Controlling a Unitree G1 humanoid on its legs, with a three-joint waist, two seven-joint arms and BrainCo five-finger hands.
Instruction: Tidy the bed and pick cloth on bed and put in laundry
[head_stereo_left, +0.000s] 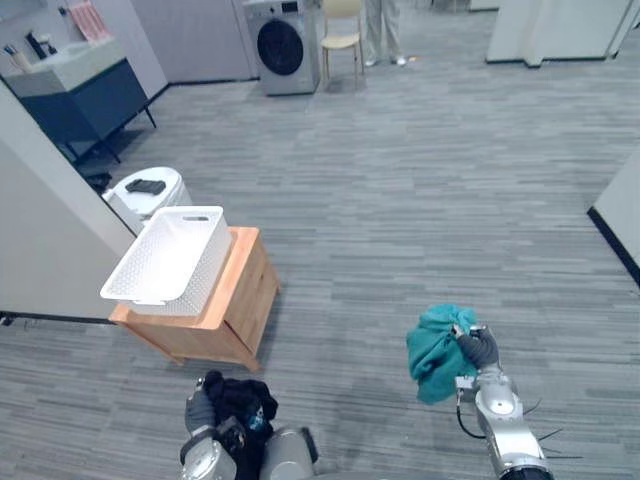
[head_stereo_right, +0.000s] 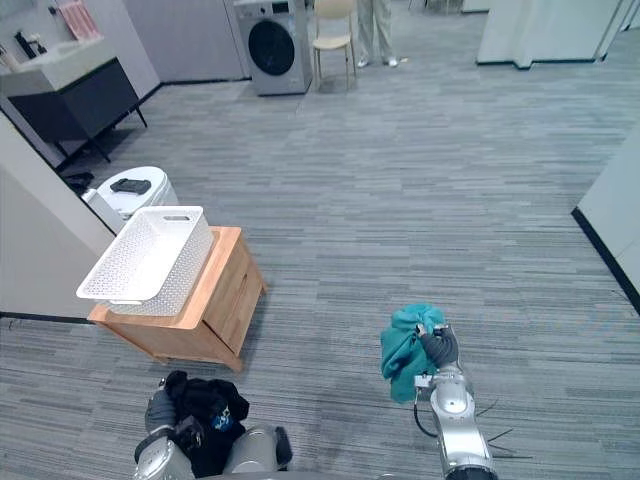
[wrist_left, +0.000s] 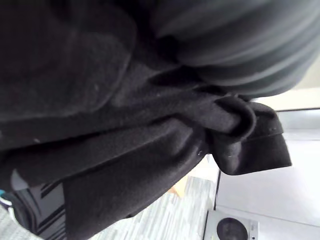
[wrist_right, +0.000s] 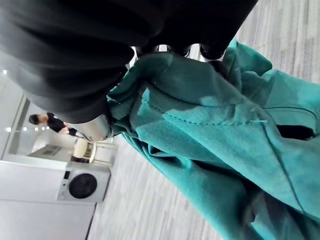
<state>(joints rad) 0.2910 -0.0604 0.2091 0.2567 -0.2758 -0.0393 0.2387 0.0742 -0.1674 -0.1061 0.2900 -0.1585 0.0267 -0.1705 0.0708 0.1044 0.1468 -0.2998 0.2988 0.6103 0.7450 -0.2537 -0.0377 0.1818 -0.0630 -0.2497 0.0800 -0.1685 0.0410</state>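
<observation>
The step in hand looks like carrying both cloths to the white basket (head_stereo_left: 207, 262), which sits empty on a wooden cabinet (head_stereo_left: 245, 300). To do it well, the robot should close in on the basket until each hand can come over the rim. Each bundle should be lifted clear of the rim before letting go, so that no trailing fold catches on the basket's edge or drags it off the cabinet, where it already overhangs on one side. The loads are best released one at a time, each let fall into the middle of the basket, not against its wall. The right hand (head_stereo_left: 480, 347) is well to the right of the basket and nearer the robot. It is closed on a teal cloth (head_stereo_left: 437, 350), which is bunched in its grasp and hangs down from it clear of the floor. The left hand (head_stereo_left: 200, 410) is just short of the basket on the robot's side, with a black cloth (head_stereo_left: 240, 400) gathered against it. The black cloth covers the hand in the left wrist view, so I cannot tell how that hand is gripping. A washing machine (head_stereo_left: 283, 45) stands far beyond the basket against the back wall.
</observation>
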